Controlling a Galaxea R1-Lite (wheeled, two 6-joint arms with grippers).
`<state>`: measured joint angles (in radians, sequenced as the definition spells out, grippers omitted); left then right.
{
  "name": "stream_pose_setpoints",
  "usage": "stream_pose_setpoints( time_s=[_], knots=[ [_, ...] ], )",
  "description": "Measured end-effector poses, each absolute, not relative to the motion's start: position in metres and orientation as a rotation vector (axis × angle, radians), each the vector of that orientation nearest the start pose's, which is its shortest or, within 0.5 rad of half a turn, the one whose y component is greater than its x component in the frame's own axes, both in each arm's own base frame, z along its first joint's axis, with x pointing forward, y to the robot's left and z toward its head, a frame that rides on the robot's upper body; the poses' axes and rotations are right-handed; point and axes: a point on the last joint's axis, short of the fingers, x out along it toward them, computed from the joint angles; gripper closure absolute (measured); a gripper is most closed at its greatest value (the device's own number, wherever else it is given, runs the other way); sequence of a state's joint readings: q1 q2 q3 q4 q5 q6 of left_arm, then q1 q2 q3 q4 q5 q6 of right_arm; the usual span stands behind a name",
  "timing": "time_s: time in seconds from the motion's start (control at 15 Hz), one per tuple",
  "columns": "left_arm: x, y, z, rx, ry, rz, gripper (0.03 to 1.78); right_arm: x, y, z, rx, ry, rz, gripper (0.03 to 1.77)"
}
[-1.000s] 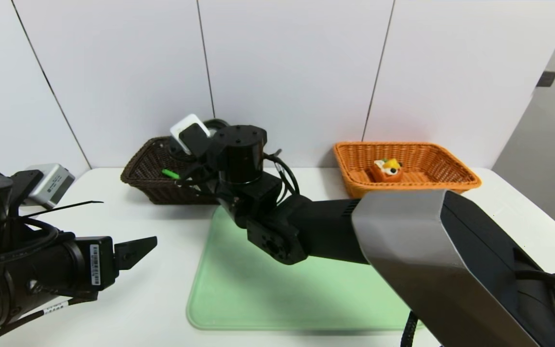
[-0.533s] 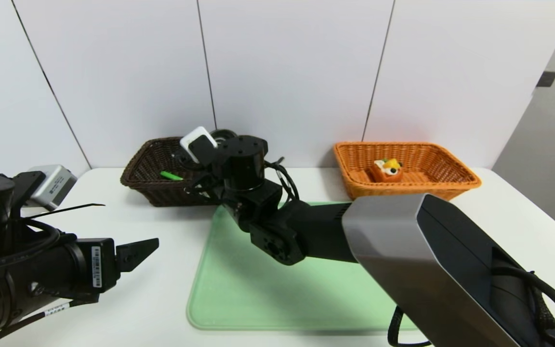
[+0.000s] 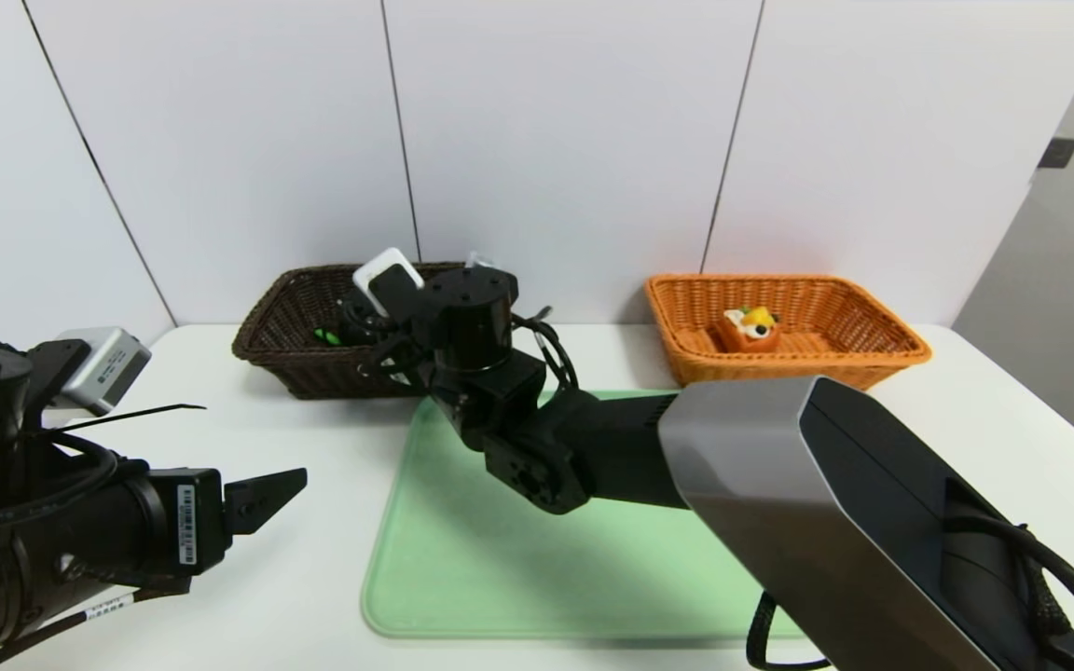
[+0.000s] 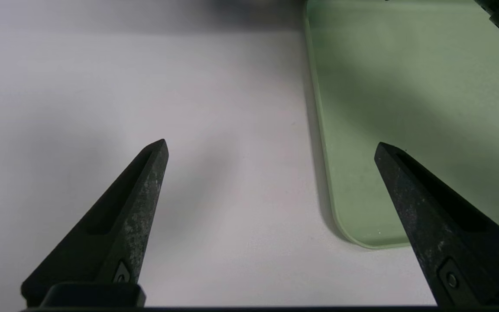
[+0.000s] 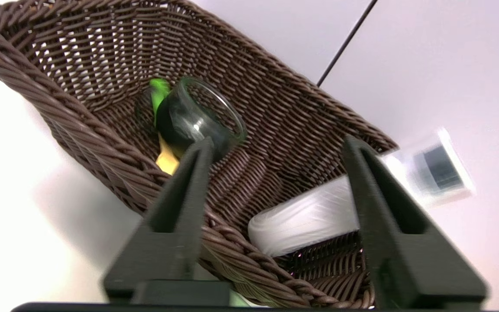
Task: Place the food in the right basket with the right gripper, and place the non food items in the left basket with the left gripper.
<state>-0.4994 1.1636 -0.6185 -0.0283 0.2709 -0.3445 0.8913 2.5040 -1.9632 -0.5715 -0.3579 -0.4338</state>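
Note right gripper half open, empty over dark basket, presumably for releasing cup against spoon below, bottle leaning out nearby, cake in orange basket well rightward, and left gripper idle, spread, empty, beside tray.

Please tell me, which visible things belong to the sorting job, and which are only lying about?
For the job:
- toy cake
- orange basket
- dark brown basket
- cup with black holder
- spoon with green handle
- white bottle
- right hand, open above the brown basket

Only lying about:
- green tray, with nothing visible on it
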Motion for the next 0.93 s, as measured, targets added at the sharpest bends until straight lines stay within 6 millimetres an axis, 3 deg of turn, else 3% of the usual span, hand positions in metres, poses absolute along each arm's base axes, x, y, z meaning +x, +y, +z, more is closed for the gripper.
stream_pose_setpoints(
  time_s=[0.13,0.27,0.47,0.6,0.73,0.8,0.93],
  knots=[
    [0.142,-0.07,0.199,-0.142,0.509,-0.136,0.12,0.338,0.406,0.165,-0.398,-0.151,0.5,0.56],
    [0.143,-0.071,0.204,-0.148,0.492,-0.137,0.12,0.332,0.401,0.187,-0.381,-0.175,0.47,0.45],
    [0.146,-0.073,0.22,-0.15,0.44,-0.15,0.12,0.321,0.378,0.244,-0.344,-0.253,0.408,0.34],
    [0.147,-0.073,0.23,-0.136,0.405,-0.16,0.12,0.323,0.343,0.287,-0.314,-0.309,0.331,0.28],
    [0.146,-0.072,0.237,-0.143,0.377,-0.17,0.12,0.337,0.3,0.316,-0.29,-0.336,0.235,0.24],
    [0.144,-0.071,0.24,-0.137,0.362,-0.176,0.12,0.346,0.279,0.322,-0.28,-0.331,0.19,0.22],
    [0.138,-0.068,0.244,-0.135,0.338,-0.182,0.12,0.365,0.245,0.316,-0.276,-0.246,0.13,0.19]
  ],
)
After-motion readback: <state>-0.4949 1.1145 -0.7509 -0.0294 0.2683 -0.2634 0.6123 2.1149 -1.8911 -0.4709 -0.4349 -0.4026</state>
